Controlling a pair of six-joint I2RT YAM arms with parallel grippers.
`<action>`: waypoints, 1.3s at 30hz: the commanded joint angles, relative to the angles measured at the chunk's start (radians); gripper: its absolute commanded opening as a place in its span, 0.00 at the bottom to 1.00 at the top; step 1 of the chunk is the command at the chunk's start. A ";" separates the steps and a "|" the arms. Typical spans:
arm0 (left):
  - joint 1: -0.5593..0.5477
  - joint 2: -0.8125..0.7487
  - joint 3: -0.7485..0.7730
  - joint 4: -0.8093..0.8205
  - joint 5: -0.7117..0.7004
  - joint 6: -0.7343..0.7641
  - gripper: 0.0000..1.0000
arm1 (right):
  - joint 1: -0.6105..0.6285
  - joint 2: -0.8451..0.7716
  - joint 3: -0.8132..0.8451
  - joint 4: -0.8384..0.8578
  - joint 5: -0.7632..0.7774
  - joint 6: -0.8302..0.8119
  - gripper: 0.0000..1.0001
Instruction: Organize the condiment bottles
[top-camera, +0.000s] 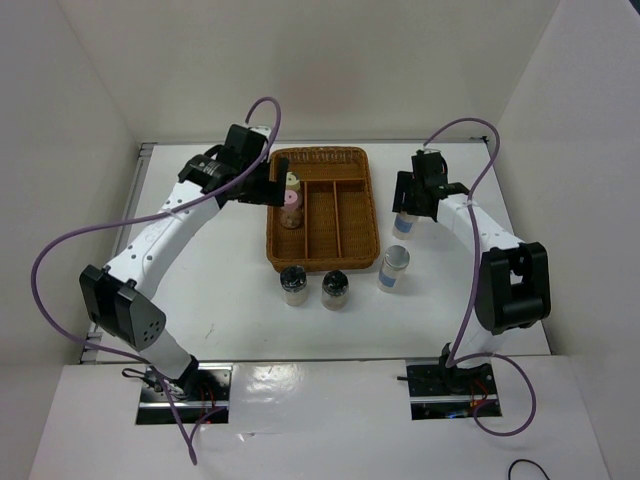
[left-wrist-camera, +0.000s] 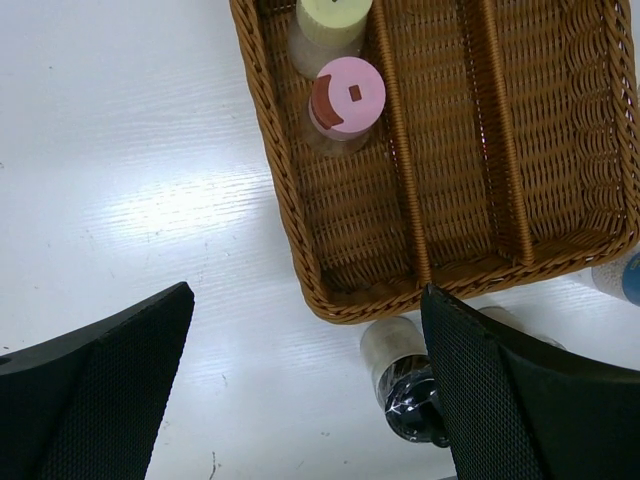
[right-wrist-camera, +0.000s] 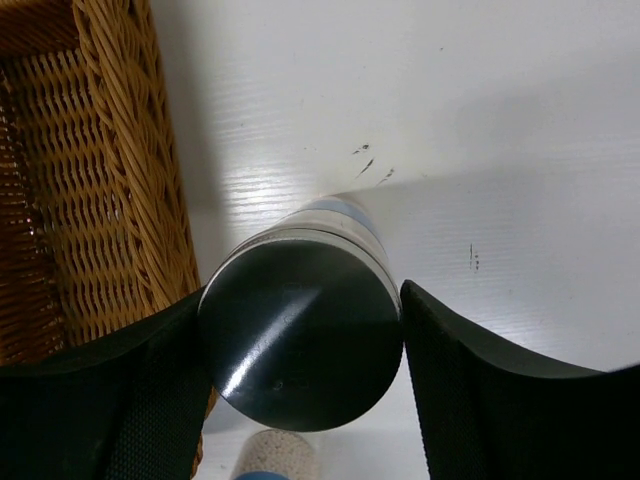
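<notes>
Now the right fingers (right-wrist-camera: 480, 400) are clamping a grey-capped jar (right-wrist-camera: 300, 340) at the wicker tray's (right-wrist-camera: 110, 200) three o'clock, likely needing lifting in; the left fingers (left-wrist-camera: 100, 380) are gaping, empty.

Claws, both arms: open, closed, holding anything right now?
Left claw: open, empty.
Right claw: closed on the grey-capped bottle.

Left wrist view: the top edge cut off the yellow-capped jar (left-wrist-camera: 333, 20), the right edge cut off a blue-labelled jar (left-wrist-camera: 622, 280), and a finger (left-wrist-camera: 500, 400) of the left end effector (left-wrist-camera: 307, 295) hid part of a black-capped jar (left-wrist-camera: 400, 375). Right wrist view: the cap of the grey-capped jar (right-wrist-camera: 300, 340) concealed most of its body; the bottom edge cropped a second jar (right-wrist-camera: 272, 460).
</notes>
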 joint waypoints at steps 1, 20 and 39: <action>0.012 -0.040 0.004 0.032 0.002 -0.013 1.00 | 0.006 0.003 0.042 0.009 0.038 0.001 0.72; 0.058 -0.060 -0.048 0.041 0.002 -0.005 1.00 | 0.025 -0.039 0.289 -0.054 -0.005 -0.030 0.44; 0.285 -0.239 -0.383 0.172 0.152 -0.040 1.00 | 0.288 0.257 0.717 -0.102 -0.043 -0.084 0.43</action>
